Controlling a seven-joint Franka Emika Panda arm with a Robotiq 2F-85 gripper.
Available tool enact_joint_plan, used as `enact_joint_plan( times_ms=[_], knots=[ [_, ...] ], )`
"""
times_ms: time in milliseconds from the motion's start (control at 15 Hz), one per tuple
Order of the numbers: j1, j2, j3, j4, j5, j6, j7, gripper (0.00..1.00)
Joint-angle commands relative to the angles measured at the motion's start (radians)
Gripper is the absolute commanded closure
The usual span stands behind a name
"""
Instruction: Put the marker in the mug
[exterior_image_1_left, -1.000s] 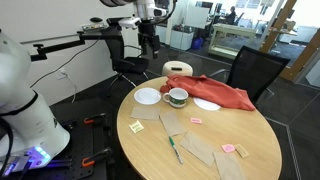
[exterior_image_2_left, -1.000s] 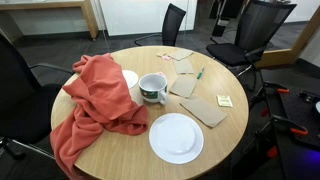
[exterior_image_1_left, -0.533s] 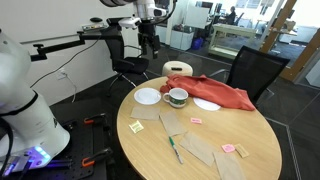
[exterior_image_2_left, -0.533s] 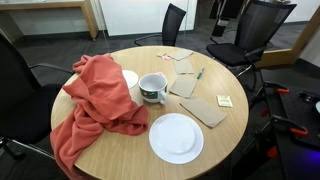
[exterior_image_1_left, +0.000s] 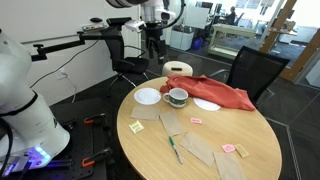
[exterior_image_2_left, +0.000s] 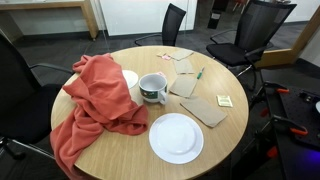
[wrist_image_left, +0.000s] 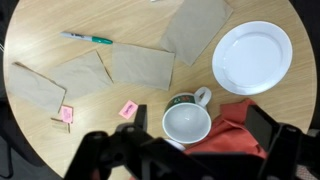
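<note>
Little changed: my gripper (exterior_image_1_left: 153, 43), jaws spread and empty, only drifted slightly aloft, mug (wrist_image_left: 186, 122) below the jaws, marker (wrist_image_left: 87, 38) untouched well aside, so no grasp was begun.

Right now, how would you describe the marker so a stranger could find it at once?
Look at the round wooden table. Beside the tan papers, on the side away from the mug, lies the marker. It is the only slim white stick with a green cap; its neighbours are flat.

Office: round meeting table (exterior_image_1_left: 250, 140), black swivel chairs (exterior_image_1_left: 255, 70).
</note>
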Motion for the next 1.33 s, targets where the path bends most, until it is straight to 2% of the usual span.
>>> enact_joint_plan(
  times_ms=[0,267,600,1267],
  knots=[
    [-0.043,-0.016,-0.063,-0.047,0.041,0.02,0.049,0.0],
    [-0.1,0.007,-0.123,-0.087,0.078,0.037,0.132,0.0],
    [-0.162,0.052,-0.151,-0.126,0.074,0.07,0.323,0.0],
    [-0.22,0.187,-0.22,-0.123,0.093,0.138,0.724,0.0]
  ],
)
